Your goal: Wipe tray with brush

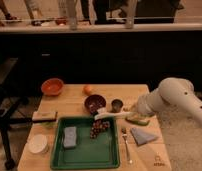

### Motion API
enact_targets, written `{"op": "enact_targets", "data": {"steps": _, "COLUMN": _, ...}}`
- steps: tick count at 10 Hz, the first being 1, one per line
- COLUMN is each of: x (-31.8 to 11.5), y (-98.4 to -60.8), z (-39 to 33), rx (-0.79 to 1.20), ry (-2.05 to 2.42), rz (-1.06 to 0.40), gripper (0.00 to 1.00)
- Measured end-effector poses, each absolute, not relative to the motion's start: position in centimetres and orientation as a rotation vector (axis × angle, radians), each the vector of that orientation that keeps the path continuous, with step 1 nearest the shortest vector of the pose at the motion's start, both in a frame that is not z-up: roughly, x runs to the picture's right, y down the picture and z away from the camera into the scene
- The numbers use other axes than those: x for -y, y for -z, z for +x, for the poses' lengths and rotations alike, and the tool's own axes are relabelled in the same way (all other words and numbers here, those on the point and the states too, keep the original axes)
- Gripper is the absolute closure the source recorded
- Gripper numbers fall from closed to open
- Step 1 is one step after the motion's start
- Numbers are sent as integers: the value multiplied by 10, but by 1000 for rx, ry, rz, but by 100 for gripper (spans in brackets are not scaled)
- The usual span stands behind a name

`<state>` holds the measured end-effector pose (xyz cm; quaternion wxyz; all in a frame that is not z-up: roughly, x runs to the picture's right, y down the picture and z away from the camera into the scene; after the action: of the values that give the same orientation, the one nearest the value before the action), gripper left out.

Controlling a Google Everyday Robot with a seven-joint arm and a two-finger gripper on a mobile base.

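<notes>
Above the large green plastic tray's [59,150] top-right rim, pincer [130,114] pinches slender white-handled brush [110,115]; brush picked up, wiping seemingly not started, grapes [99,128] inside tray.

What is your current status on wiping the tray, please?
Gripper shut on brush, at tray's far right edge. Brush head over tray rim. Grapes and grey block lying in tray, in the way.

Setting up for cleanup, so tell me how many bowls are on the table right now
2. An orange bowl sits at the table's far left corner; a dark bowl sits just beyond the green tray, beside the gripper holding the brush. None appears hidden.
</notes>
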<state>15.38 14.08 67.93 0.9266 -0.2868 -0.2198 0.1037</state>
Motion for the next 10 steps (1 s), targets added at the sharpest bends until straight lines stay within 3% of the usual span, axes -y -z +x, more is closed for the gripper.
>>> {"op": "enact_targets", "data": {"steps": 3, "x": -177, "y": -669, "z": 135, "rx": 407, "ry": -138, "rz": -660, "gripper": 100}}
{"op": "enact_targets", "data": {"steps": 6, "x": -216, "y": -669, "z": 109, "rx": 200, "ry": 26, "rz": -684, "gripper": 100}}
{"op": "enact_targets", "data": {"steps": 10, "x": -236, "y": -680, "z": 100, "rx": 200, "ry": 44, "rz": -716, "gripper": 100}}
